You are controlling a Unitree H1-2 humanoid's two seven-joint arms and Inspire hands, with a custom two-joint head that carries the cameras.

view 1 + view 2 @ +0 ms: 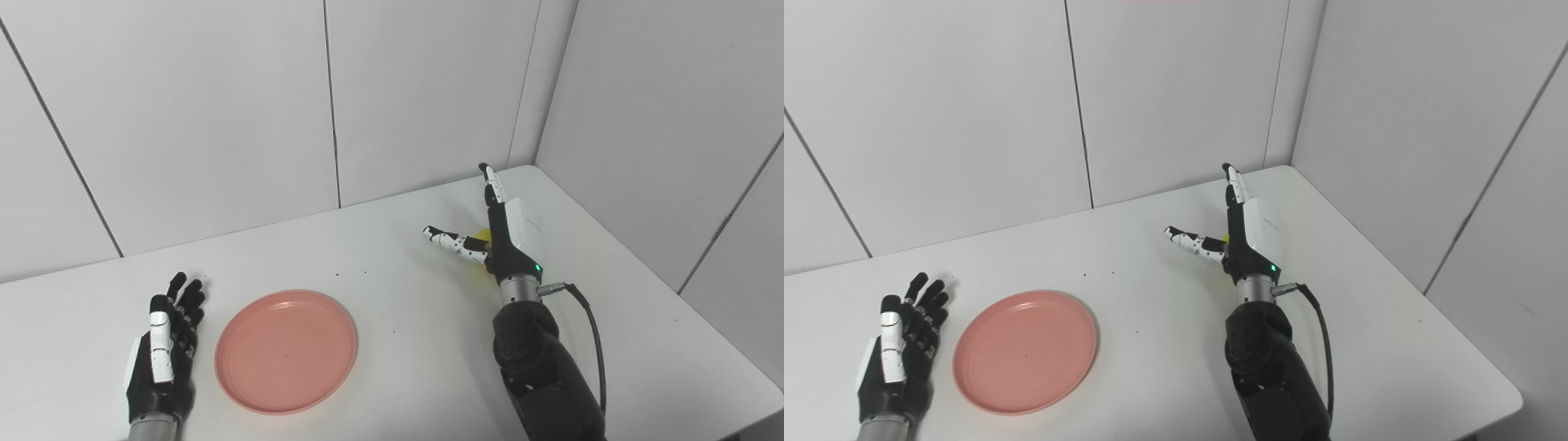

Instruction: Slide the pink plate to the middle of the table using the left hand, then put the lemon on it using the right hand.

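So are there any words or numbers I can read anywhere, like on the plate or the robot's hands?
None: no words, numbers or brand marks can be read in either view.
The pink plate is plain.
The left robot hand and right robot hand show only white and black panels.
The one sign is a small green light at the right wrist, with no text.

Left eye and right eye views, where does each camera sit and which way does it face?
Left eye view: on the head, looking down at the white table; both arms rise from the bottom edge.
Right eye view: beside it, slightly rightward, same downward look, same arms.
Shared: pink plate, open left robot hand beside it, open right robot hand half hiding the lemon.
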